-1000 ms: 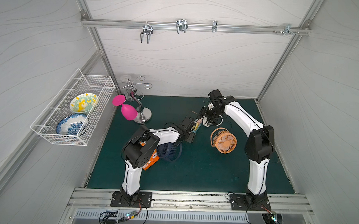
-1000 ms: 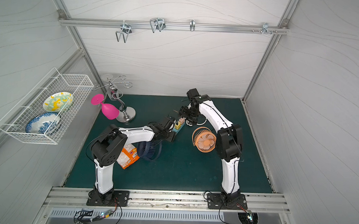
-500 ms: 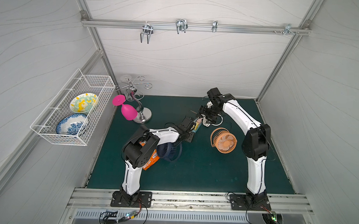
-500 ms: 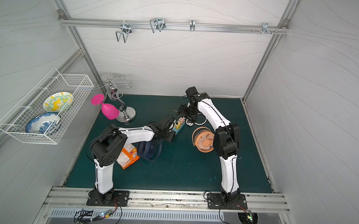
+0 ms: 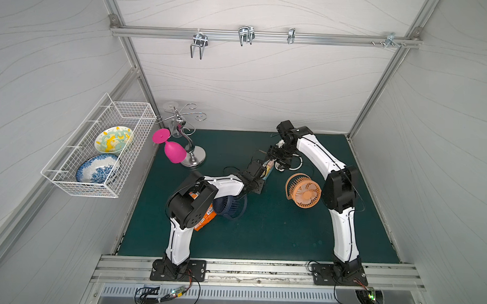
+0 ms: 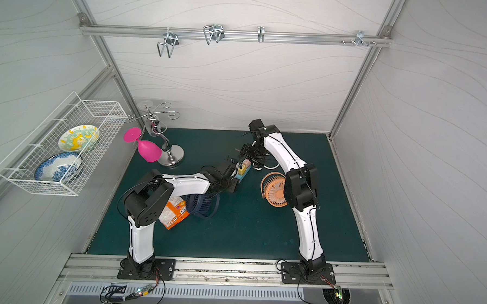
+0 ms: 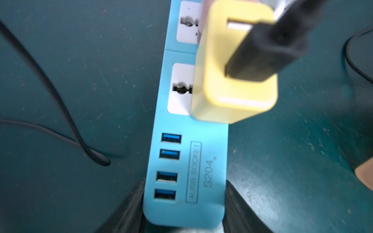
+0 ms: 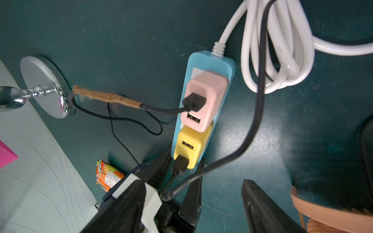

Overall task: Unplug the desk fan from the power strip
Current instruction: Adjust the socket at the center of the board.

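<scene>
The light-blue power strip (image 7: 187,161) lies on the green mat, also visible in both top views (image 5: 269,171) (image 6: 242,173). My left gripper (image 7: 184,201) is shut on its USB end, one finger on each long side. A yellow adapter (image 7: 232,96) and a pink adapter (image 8: 203,96) sit in its sockets, each with a black cable plugged in. My right gripper (image 8: 191,193) hovers open above the yellow adapter (image 8: 188,145), with a black cable crossing between its fingers. An orange desk fan (image 5: 302,190) stands right of the strip. A navy fan (image 5: 228,207) lies under my left arm.
The strip's thick white cord (image 8: 278,60) lies coiled beside it. A chrome glass stand (image 5: 192,159) with a pink goblet (image 5: 174,152) is at the back left. An orange snack packet (image 6: 174,211) lies by the navy fan. A wire basket (image 5: 142,117) with plates hangs on the left wall.
The right gripper has drifted slightly left and lower over the adapters. The left gripper stays on the strip's USB end.
</scene>
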Robot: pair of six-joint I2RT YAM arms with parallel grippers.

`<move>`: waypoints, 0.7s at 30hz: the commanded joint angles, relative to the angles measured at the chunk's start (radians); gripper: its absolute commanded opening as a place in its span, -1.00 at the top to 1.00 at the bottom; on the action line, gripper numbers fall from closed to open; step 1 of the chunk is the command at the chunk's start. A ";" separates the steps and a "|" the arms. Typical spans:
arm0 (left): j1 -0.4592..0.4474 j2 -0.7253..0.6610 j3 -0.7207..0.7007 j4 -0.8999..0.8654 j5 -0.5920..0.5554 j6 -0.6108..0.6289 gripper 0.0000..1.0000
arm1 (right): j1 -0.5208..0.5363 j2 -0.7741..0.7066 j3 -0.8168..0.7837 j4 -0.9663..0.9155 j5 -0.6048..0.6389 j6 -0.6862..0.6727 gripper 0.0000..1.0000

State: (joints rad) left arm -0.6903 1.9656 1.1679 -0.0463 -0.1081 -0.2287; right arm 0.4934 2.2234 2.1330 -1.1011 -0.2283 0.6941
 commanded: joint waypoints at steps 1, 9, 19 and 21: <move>-0.012 -0.017 -0.008 0.048 -0.023 -0.015 -0.27 | 0.006 0.040 0.062 -0.069 0.053 -0.031 -0.58; -0.026 -0.016 -0.013 0.068 -0.039 -0.003 -0.29 | 0.004 0.098 0.139 -0.102 0.088 -0.033 -0.56; -0.026 -0.021 -0.025 0.077 -0.027 -0.008 -0.19 | -0.015 0.034 0.122 -0.083 0.099 -0.034 -0.53; -0.027 -0.021 -0.024 0.078 -0.020 -0.012 -0.13 | -0.018 0.020 0.122 -0.084 0.101 -0.041 -0.50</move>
State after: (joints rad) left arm -0.7101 1.9656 1.1465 0.0059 -0.1417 -0.2390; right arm 0.4854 2.3074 2.2589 -1.1748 -0.1413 0.6617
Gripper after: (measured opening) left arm 0.574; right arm 0.756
